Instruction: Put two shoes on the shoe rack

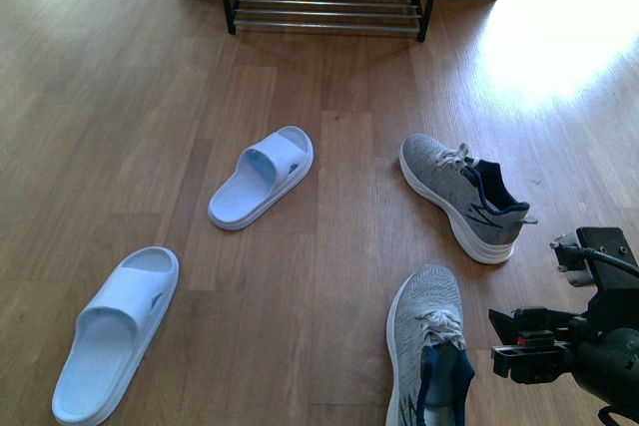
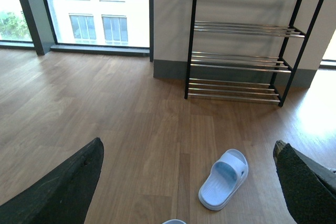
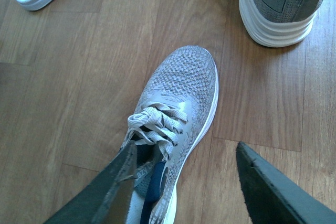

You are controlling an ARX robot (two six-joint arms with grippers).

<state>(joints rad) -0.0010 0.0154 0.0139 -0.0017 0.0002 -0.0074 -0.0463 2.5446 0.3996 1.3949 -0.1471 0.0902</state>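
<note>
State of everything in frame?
Near sneaker: upright on floor, laced, not gripped.
Far sneaker: upright on floor, untouched.
Shoe rack: standing, all tiers empty.
Near slide: upright on floor.
Far slide: upright on floor.
Left gripper: open, empty.
Right gripper: open, to the right of near sneaker's collar.

The shoe rack (image 1: 329,9), black-framed with chrome bars, stands by the wall. One grey knit sneaker (image 1: 461,195), white-soled, sits upright well short of it, toe towards it. The other sneaker (image 1: 427,336) lies farther off, toe likewise.
</note>
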